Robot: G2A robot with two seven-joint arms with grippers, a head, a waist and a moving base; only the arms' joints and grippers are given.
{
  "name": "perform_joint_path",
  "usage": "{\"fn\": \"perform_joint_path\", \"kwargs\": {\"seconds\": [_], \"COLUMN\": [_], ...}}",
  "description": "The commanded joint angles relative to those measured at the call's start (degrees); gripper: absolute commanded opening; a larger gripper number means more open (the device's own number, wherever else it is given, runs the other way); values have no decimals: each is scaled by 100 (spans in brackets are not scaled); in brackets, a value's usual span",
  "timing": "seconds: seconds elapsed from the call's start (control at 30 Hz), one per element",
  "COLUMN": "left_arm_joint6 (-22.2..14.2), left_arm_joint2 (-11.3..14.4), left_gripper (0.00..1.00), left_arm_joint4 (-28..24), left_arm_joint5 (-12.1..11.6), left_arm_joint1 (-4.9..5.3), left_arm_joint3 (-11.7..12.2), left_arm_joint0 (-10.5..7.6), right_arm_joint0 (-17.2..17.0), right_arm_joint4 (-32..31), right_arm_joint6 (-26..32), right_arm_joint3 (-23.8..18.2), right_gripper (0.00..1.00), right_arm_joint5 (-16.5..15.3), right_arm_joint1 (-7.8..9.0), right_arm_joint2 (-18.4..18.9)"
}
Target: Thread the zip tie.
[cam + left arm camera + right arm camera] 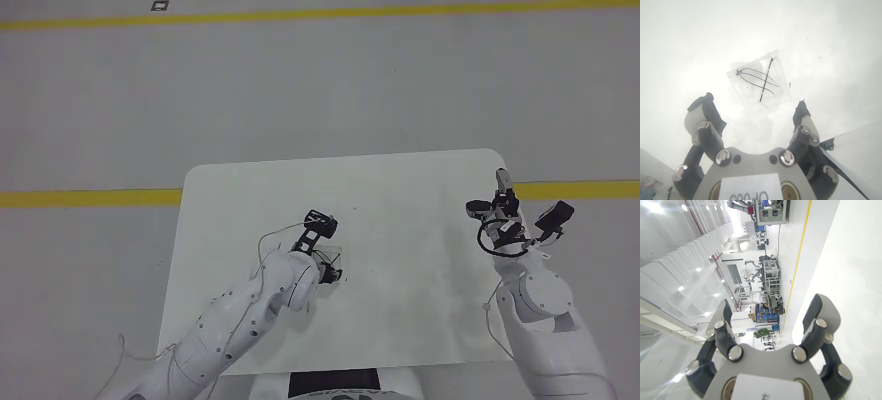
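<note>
Four black zip ties [764, 79] lie crossed over one another in a shallow clear tray [777, 103] on the white table [400, 200]. My left gripper [755, 99] hangs open just above the table, and the tray lies a short way beyond its fingertips. Nothing is between its black-taped fingers [709, 106]. In the top view the left gripper [330, 268] is near the table's middle. My right gripper [492, 200] is over the table's far right corner, open and empty, well away from the tray. Its wrist view shows the right gripper [771, 299] facing out across the room.
The table top [696, 47] around the tray is bare white. The table's right edge [821, 256] runs beside my right gripper, with a yellow floor line [797, 262] beyond it. A few small dark specks [807, 38] lie past the tray.
</note>
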Motion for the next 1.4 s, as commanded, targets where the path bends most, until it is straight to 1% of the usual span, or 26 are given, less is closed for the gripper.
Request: {"fn": "perform_joint_path", "kwargs": {"seconds": [0.0, 0.13, 0.23, 0.27, 0.3, 0.33, 0.63, 0.67, 0.7, 0.77, 0.83, 1.03, 1.07, 1.1, 1.17, 1.23, 1.27, 1.37], "left_arm_joint6": [2, 2, 210, 210, 181, 150, 133, 172, 291, 356, 331, 198, 181, 151, 113, 75, 63, 45], "left_arm_joint2": [6, 6, 36, 41, 34, 45, 54, 55, 33, -31, -66, -135, -136, -143, -148, -158, -159, -160], "left_gripper": [100, 100, 100, 100, 100, 100, 100, 100, 100, 100, 100, 99, 85, 76, 48, 42, 35, 31], "left_arm_joint4": [-3, -3, -107, -140, -160, -156, -132, -161, -203, -219, -171, -44, -24, 3, 50, 108, 132, 177], "left_arm_joint5": [0, 0, -93, -100, -16, -2, 0, -21, -47, -48, 0, 0, 0, 0, 0, 0, 0, 0], "left_arm_joint1": [5, 5, 0, -2, -9, -15, -21, -22, -20, -6, 5, -1, -5, -12, -24, -41, -50, -85], "left_arm_joint3": [-1, -1, 27, 38, 41, 38, 52, 30, 9, -48, -127, -266, -277, -278, -277, -265, -262, -215], "left_arm_joint0": [-4, -4, 73, 90, 95, 84, 66, 72, 101, 154, 197, 273, 278, 283, 283, 280, 279, 261], "right_arm_joint0": [0, 0, 0, 0, 0, 0, 0, 0, 0, 0, 0, 0, 0, 0, 0, 0, 0, 0], "right_arm_joint4": [0, 0, 0, 0, 0, 0, 0, 0, 0, 0, 0, 0, 0, 0, 0, 0, 0, 0], "right_arm_joint6": [0, 0, 0, 0, 0, 0, 0, 0, 0, 0, 0, 0, 0, 0, 0, 0, 0, 0], "right_arm_joint3": [0, 0, 0, 0, 0, 0, 0, 0, 0, 0, 0, 0, 0, 0, 0, 0, 0, 0], "right_gripper": [100, 100, 100, 100, 100, 100, 100, 100, 100, 100, 100, 100, 100, 100, 100, 100, 100, 100], "right_arm_joint5": [0, 0, 0, 0, 0, 0, 0, 0, 0, 0, 0, 0, 0, 0, 0, 0, 0, 0], "right_arm_joint1": [0, 0, 0, 0, 0, 0, 0, 0, 0, 0, 0, 0, 0, 0, 0, 0, 0, 0], "right_arm_joint2": [0, 0, 0, 0, 0, 0, 0, 0, 0, 0, 0, 0, 0, 0, 0, 0, 0, 0]}}
